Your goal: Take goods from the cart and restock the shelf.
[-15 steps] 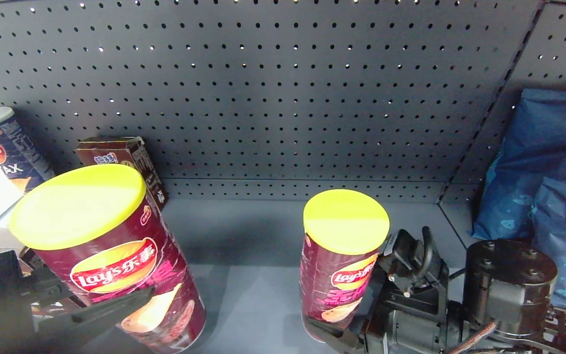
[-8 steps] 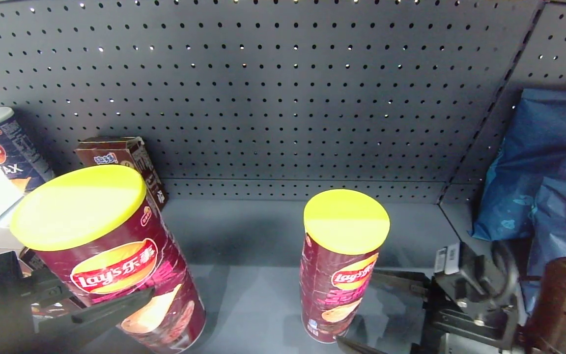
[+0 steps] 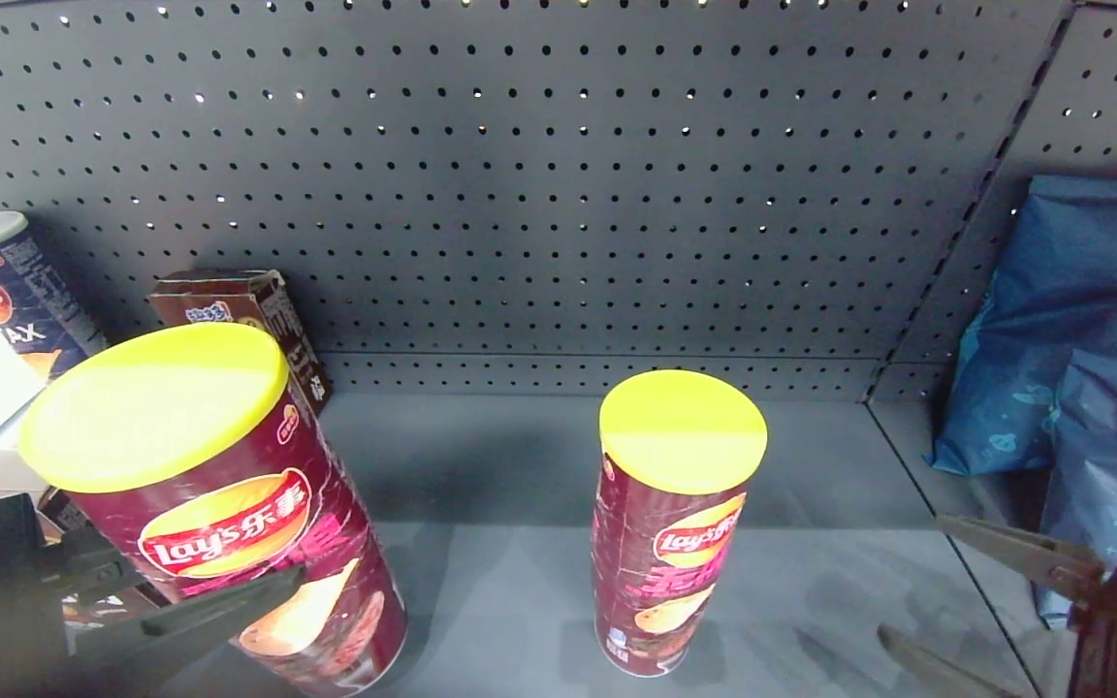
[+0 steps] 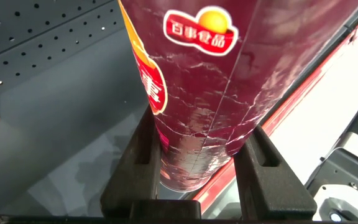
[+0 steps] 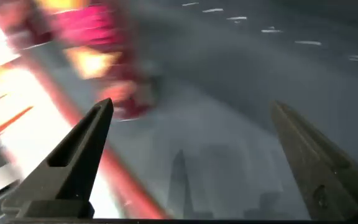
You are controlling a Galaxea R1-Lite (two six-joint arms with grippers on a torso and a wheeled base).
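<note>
The shelf (image 3: 481,485) carries an upright crimson can (image 3: 670,572), brown box (image 3: 258,310) and blue bags (image 3: 1063,310).

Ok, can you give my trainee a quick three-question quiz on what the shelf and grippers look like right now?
1. True or false: the left gripper is shut on a yellow-lidded chip can.
2. The right gripper is: A) open, apart from the standing can; B) shut on the standing can; C) shut and empty.
3. Fill in: the bags at the right end of the shelf are ____ in colour.
Key: 1 true; 2 A; 3 blue.
</note>
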